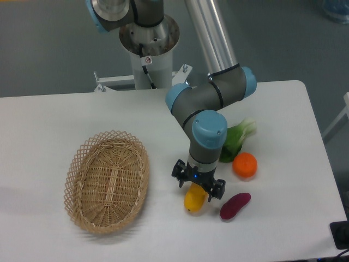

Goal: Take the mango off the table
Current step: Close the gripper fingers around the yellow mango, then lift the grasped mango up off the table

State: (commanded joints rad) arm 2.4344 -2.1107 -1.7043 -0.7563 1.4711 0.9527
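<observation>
Now the mango (195, 201) lies on the table (49, 120) between the basket (107, 180) and the purple sweet potato (235, 206); our gripper (198, 186) straddles its upper end, jaws spread and holding nothing, so we judge closing, then lifting, comes next

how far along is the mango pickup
Done: the gripper sits right above the mango, fingers straddling its upper end. In hand: setting the open jaws around it; they don't grip yet. Left: closing on and lifting the mango, which rests on the table.
</observation>
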